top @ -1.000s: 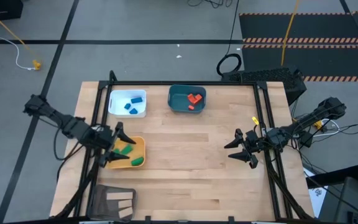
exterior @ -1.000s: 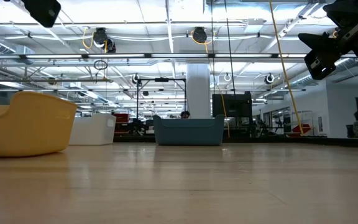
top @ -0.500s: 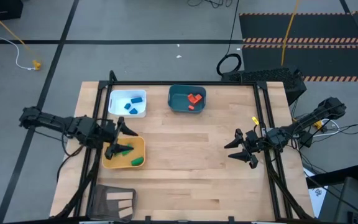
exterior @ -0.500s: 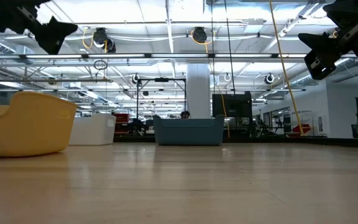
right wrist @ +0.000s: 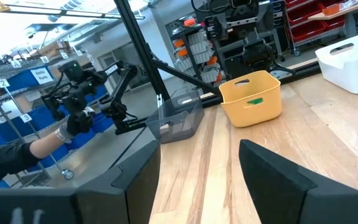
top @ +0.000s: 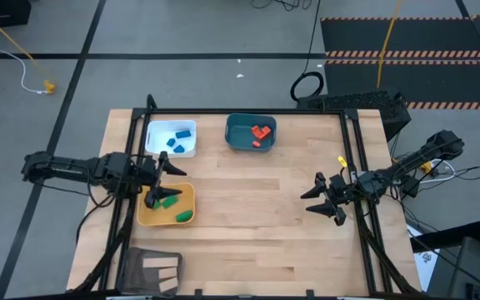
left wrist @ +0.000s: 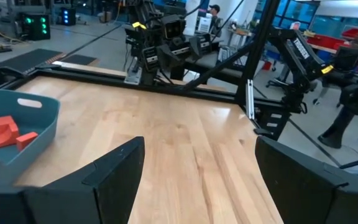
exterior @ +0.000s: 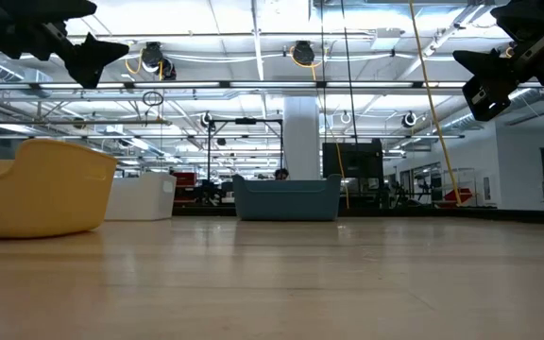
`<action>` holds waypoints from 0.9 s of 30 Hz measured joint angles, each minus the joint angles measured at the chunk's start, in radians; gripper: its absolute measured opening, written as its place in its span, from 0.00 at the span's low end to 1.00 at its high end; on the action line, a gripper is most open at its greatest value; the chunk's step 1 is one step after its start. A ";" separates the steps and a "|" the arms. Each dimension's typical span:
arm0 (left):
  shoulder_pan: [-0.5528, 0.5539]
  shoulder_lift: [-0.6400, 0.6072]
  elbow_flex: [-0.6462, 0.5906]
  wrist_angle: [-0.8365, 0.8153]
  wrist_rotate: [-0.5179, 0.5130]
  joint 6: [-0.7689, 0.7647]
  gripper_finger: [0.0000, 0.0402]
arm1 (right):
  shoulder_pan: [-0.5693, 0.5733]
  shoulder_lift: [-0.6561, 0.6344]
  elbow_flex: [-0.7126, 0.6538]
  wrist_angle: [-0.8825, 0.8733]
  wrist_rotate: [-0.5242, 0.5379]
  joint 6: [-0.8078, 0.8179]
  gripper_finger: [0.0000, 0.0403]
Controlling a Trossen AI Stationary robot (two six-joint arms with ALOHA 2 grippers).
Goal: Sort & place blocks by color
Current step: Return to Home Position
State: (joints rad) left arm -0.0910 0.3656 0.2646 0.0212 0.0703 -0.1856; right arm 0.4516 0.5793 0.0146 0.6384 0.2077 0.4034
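Open industrial hall. Grey concrete floor [top: 223, 33] with dark tape lines. A black mat [top: 407, 54] edged in orange-white hazard stripes lies beyond the far right corner of the wooden surface [top: 257, 225]. A yellow cable [top: 48, 85] trails over the floor far left, and a black cable coil [top: 307, 86] sits just behind the surface.

Low view: high ceiling [exterior: 253, 19] with rows of strip lights and steel trusses, white column [exterior: 301, 127] mid-room.

Right wrist view: racks of red bins [right wrist: 303, 22], blue shelving [right wrist: 23, 78] with numbered tags, a person's dark sleeve [right wrist: 2, 158] at the edge.

Left wrist view: green-lit rack gear [left wrist: 35, 22], a person [left wrist: 214, 9] in a cap far back.
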 joint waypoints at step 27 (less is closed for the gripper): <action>-0.027 0.099 -0.255 0.522 0.011 0.081 0.77 | 0.000 0.000 0.000 0.000 0.000 0.000 0.52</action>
State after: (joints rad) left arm -0.1179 0.4648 0.0093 0.5430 0.0814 -0.1050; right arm 0.4515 0.5792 0.0144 0.6385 0.2077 0.4030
